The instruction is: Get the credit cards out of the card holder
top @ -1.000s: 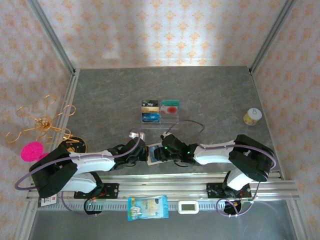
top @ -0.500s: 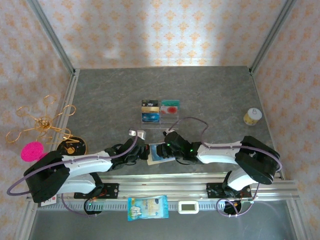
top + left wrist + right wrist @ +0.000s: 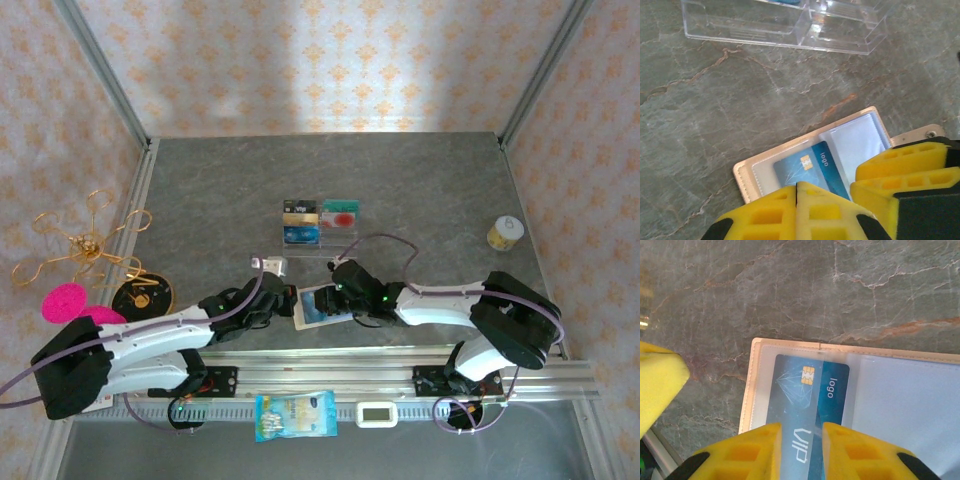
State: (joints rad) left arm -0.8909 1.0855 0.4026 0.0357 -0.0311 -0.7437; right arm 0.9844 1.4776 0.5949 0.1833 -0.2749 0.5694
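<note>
So the right gripper (image 3: 801, 434) had its yellow jaws a narrow slit apart, nothing clearly pinched, with the tips down over the blue plastic credit card with the gold chip (image 3: 800, 390). That card ran from the jaws toward 12 o'clock, tucked under a clear sleeve of the open tan leather card holder (image 3: 748, 390). The holder lay flat on the grey marbled counter (image 3: 865, 290), and its empty clear pocket (image 3: 900, 405) sat at 3 o'clock.

The left gripper (image 3: 796, 195) was off around 9 o'clock, jaws together, hovering by the holder's edge, and it wasn't pinning it down.

My worry: closing there could nip the sleeve film along with the card, and then the whole holder drags or lifts, especially if the left one's pin slips.

The clear acrylic rack (image 3: 320, 222) stood well off at 12 o'clock.
</note>
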